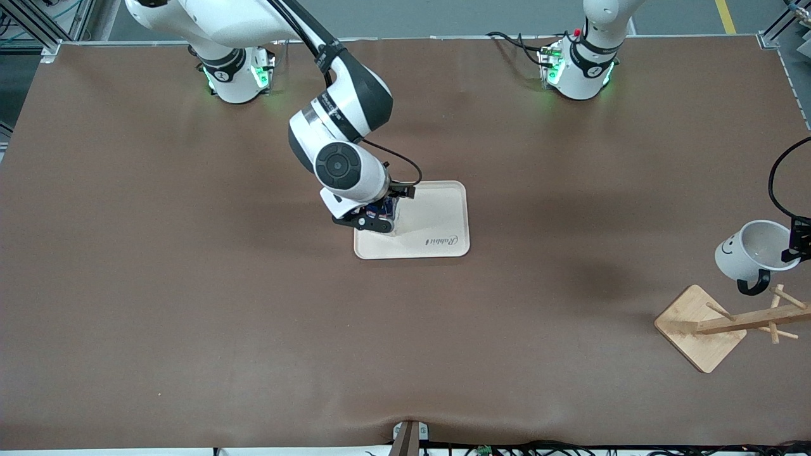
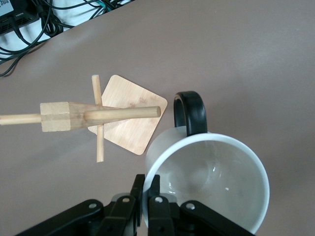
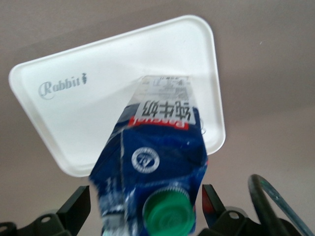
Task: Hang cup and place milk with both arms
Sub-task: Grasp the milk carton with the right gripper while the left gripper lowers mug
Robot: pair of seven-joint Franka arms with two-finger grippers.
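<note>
The white cup (image 1: 754, 250) hangs tilted in the air over the table at the left arm's end, smiley face showing and black handle (image 2: 192, 110) pointing down toward the wooden rack (image 1: 747, 322). My left gripper (image 2: 150, 184) is shut on the cup's rim, one finger inside and one outside. A rack peg (image 2: 120, 114) lies close beside the cup's handle. The blue and white milk (image 3: 157, 157) with its green cap stands on the white tray (image 1: 443, 228), at the tray's end toward the right arm. My right gripper (image 3: 145, 195) stands open around it, with a gap on each side.
The rack's square wooden base (image 1: 700, 329) sits near the table's corner, nearer the front camera than the cup. Black cables (image 2: 29, 29) lie past the table's edge. The right arm's elbow (image 1: 342, 107) hangs over the table between its base and the tray.
</note>
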